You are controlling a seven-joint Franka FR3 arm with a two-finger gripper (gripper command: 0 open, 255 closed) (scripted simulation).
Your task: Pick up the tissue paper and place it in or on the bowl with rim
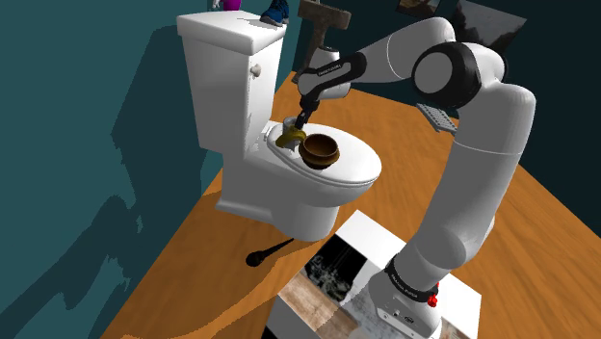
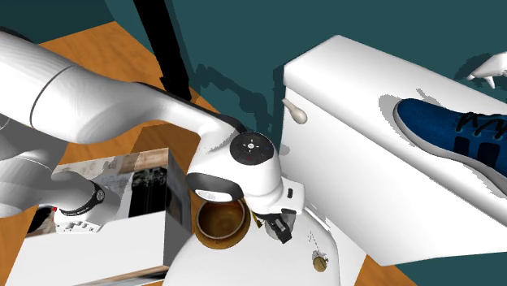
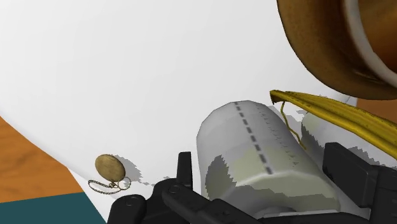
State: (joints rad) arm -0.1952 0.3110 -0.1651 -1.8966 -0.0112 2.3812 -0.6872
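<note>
A white tissue roll [image 3: 261, 153] with a dashed seam stands upright on the white toilet lid [image 1: 358, 166]. My gripper [image 3: 266, 164] is lowered over it, and its black fingers [image 3: 185, 170] stand apart on either side of the roll; I cannot tell if they touch it. The brown bowl with a pale rim [image 1: 320, 149] [image 3: 331, 44] sits on the lid just beyond the roll. In the shoulder view the gripper [image 1: 292, 130] hangs at the back of the lid, beside the bowl. From the second exterior view the hand [image 2: 280, 227] is next to the bowl [image 2: 221, 221].
A yellow banana-like object [image 3: 331, 111] lies between roll and bowl. A small gold pocket watch [image 3: 110, 168] rests on the lid near its edge. The toilet tank [image 1: 231, 58] rises behind, with a blue shoe [image 2: 455, 134] on top. A black object [image 1: 265, 255] lies on the wooden floor.
</note>
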